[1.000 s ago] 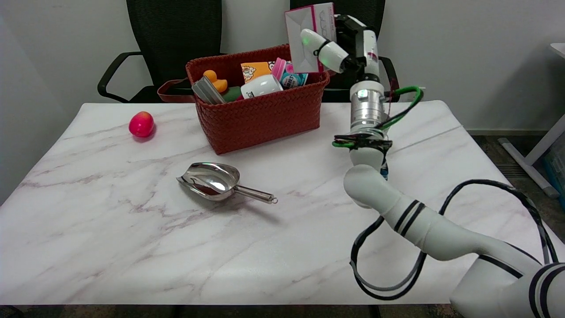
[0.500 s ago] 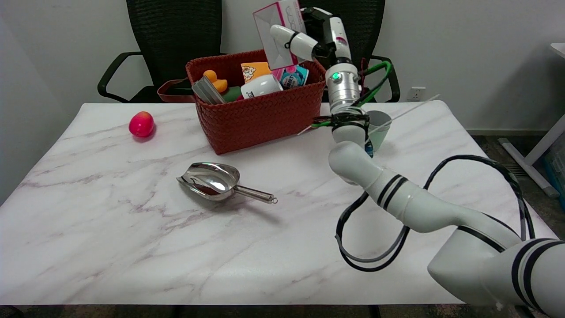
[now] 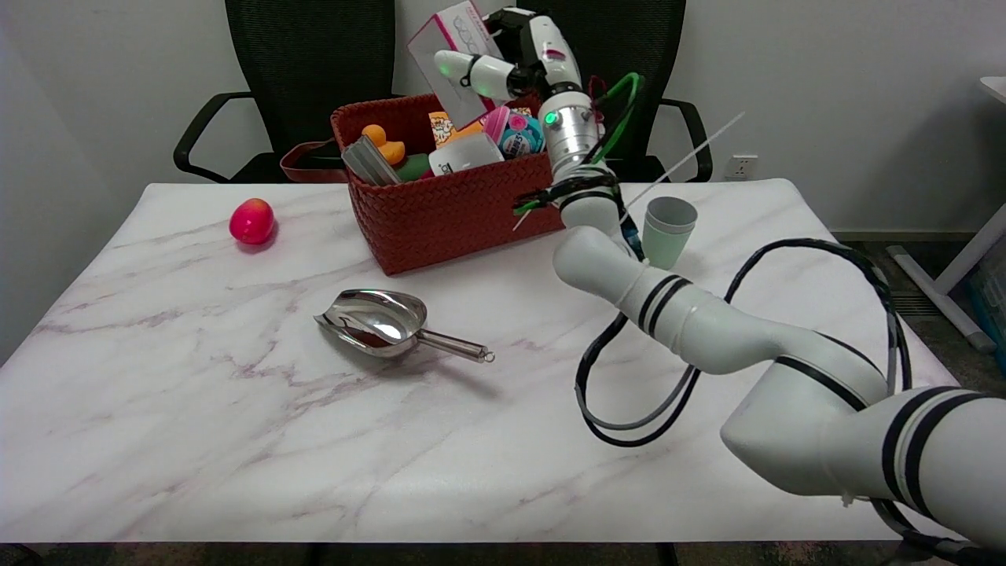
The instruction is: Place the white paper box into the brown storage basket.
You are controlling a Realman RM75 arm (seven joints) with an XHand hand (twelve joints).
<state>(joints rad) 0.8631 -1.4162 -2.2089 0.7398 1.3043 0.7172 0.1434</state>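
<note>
The right hand holds the white paper box, pink along its edges, in the air above the brown storage basket, the carton tilted with its lower corner pointing down toward the basket's middle. Fingers wrap across the box's front face while the rest of the hand sits behind and to the right of it; the grip looks firm, and the box touches neither the basket's rim nor its contents.

The carrying step appears nearly over, and the release seems to be the step at hand. The basket already holds a rubber duck, a white mug, a pink-and-blue package and other items, so the next move likely calls for lowering the box into whatever gap remains, or onto the pile, before the fingers let go. Dropped from this height, the tilted box could glance off the clutter.

In front of the basket lies a metal scoop; to its left sits a red apple, and to its right a pale green cup.
</note>
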